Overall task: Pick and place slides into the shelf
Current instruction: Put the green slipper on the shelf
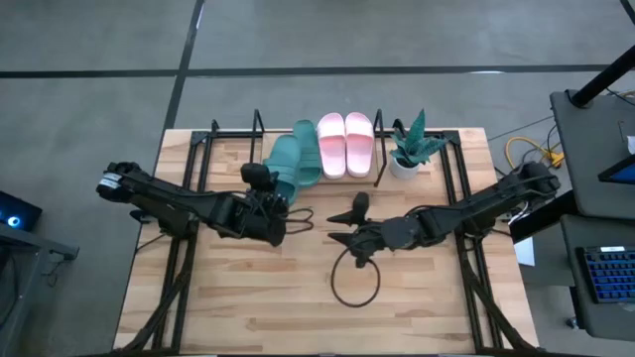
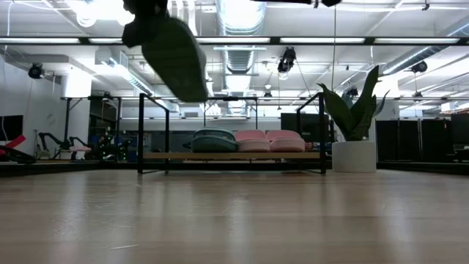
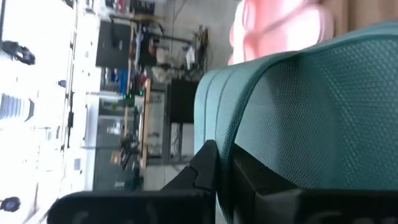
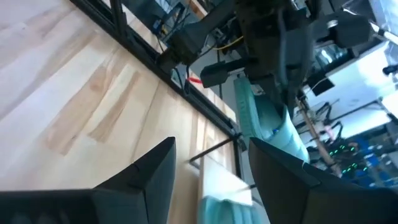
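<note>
1. A green slide (image 1: pixel 282 167) hangs in the air off the table, just in front of the shelf (image 1: pixel 260 127) at about 11 o'clock from table centre.
2. Another green slide (image 1: pixel 305 154) and the pink pair (image 1: pixel 345 144) already sit in the shelf, side by side.
3. The held slide looks light and rubbery, likely to flex; its textured edge seems a fair place to pinch.
4. The left gripper (image 1: pixel 270 203) is clamped on the raised slide's edge, jaws nearly closed around it.
5. The right gripper (image 1: pixel 349 224) waits at centre, holding nothing, jaws part open.
6. A plant (image 1: pixel 409 149) stands at 1 o'clock.
</note>
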You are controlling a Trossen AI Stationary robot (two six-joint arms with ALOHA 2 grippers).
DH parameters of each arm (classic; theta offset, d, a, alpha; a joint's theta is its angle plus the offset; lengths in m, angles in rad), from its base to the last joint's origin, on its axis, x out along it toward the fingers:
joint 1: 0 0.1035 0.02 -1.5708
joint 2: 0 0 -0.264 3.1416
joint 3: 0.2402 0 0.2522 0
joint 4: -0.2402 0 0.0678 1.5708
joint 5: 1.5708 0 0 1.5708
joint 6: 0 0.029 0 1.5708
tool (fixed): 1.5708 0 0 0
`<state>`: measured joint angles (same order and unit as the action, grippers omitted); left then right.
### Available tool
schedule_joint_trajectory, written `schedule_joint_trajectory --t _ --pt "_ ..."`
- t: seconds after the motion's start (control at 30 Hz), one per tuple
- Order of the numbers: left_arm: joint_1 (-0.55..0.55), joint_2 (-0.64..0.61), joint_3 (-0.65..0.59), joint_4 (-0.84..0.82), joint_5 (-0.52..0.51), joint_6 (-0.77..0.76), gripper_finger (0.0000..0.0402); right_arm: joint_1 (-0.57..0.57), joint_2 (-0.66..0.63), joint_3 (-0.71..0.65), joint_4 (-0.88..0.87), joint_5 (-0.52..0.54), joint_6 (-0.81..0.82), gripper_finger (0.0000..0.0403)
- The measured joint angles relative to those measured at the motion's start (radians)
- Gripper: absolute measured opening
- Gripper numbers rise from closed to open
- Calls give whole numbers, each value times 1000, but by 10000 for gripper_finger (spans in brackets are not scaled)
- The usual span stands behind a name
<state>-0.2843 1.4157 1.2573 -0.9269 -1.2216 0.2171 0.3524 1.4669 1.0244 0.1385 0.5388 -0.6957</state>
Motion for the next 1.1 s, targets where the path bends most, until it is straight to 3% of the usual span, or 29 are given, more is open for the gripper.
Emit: schedule_joint_trajectory --t 0.27,0.4,0.7,0.93,1.1 --pt "112 48 -52 11 -3 -28 0 4 -110 -161 29 1 94 191" --pt "150 98 -70 14 -65 -27 0 4 -142 -226 27 0 112 191" --pt "202 205 -105 27 -103 -27 0 10 -175 -240 28 -48 119 192" --pt "204 219 -106 29 -128 -26 0 10 -175 -240 30 -48 119 192" --pt "207 199 -124 31 -236 -32 0 10 -175 -240 30 -48 119 192"
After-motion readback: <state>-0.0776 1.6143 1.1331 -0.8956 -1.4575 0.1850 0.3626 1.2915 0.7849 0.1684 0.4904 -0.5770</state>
